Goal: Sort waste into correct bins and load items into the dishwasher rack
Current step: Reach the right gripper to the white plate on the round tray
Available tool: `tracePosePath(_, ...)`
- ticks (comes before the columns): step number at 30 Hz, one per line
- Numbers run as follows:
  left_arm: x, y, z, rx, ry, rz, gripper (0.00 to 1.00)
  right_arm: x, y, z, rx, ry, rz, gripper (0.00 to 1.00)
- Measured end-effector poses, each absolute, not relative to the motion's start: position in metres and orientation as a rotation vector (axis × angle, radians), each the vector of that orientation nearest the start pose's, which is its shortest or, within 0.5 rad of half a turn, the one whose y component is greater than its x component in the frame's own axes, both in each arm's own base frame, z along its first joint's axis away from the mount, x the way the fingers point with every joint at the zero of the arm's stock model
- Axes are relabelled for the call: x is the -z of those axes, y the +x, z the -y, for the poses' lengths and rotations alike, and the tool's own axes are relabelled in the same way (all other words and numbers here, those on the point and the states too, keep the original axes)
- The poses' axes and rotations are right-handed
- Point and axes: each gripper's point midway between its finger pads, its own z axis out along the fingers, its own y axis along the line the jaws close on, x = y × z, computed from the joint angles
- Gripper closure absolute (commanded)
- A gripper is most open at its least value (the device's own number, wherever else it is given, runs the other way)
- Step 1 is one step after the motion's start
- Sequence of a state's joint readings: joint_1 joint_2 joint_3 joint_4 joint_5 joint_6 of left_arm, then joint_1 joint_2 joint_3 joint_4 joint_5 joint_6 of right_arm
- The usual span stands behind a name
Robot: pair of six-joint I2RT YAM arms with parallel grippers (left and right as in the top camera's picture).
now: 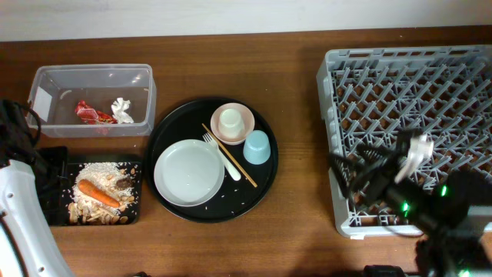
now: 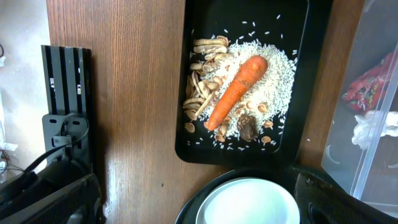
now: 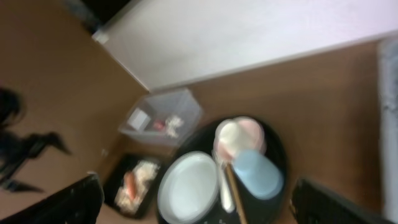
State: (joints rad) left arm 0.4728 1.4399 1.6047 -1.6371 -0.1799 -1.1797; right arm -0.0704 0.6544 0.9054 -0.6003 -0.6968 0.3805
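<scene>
The clear tub (image 1: 92,86) holds a red wrapper (image 1: 94,115) and a white tissue (image 1: 122,110). Rice (image 2: 273,81), a carrot (image 2: 237,90) and a dark lump (image 2: 247,129) lie in the shallow black tray (image 2: 305,93). On the round black tray (image 1: 261,188) sit the grey plate (image 1: 189,172), pink bowl (image 1: 232,123), blue cup (image 1: 257,147), white fork (image 1: 221,156) and chopsticks (image 1: 238,165). The dishwasher rack (image 1: 407,92) stands at the right. My left gripper (image 2: 193,208) hangs open high above the shallow black tray. My right gripper (image 3: 199,208) is open too, high up, looking at the plate (image 3: 189,186).
My left arm (image 1: 23,215) fills the lower left corner of the table. My right arm (image 1: 430,200) covers the rack's front edge. A black slotted stand (image 2: 65,99) sits near the table's front edge. Bare wood lies between the round tray and the rack.
</scene>
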Motion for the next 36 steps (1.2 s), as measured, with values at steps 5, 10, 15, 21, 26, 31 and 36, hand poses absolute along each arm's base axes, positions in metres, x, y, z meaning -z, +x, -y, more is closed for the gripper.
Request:
tracePosePath(5, -0.233, 0.201, -0.137, -0.202, -2.201, -2.01, 0.01, -0.338, 0.253, -0.123, -0.769, -0.173, -2.118, 0.01)
tracePosePath(10, -0.233, 0.201, -0.137, -0.202, -2.201, -2.01, 0.01, -0.311, 0.255, -0.209, -0.653, -0.434, -2.281, 0.02)
tracePosePath(15, -0.233, 0.201, -0.137, -0.202, -2.202, -2.01, 0.01, -0.244, 0.254, -0.264, -0.529, -0.43, -2.488, 0.01)
tracePosePath(21, -0.233, 0.201, -0.137, -0.202, -2.202, -2.01, 0.01, -0.142, 0.263, -0.314, -0.415, -0.451, -2.701, 0.01)
tracePosePath(26, -0.233, 0.201, -0.137, -0.202, -2.201, -2.01, 0.01, -0.081, 0.25, -0.337, -0.472, -0.508, -2.869, 0.01)
tracePosePath(31, -0.233, 0.201, -0.137, -0.202, -2.202, -2.01, 0.01, -0.071, 0.245, -0.359, -0.627, -0.514, -2.897, 0.01)
tracePosePath(36, -0.233, 0.201, -0.137, -0.202, -2.202, -2.01, 0.01, -0.074, 0.241, -0.365, -0.694, -0.431, -2.928, 0.01)
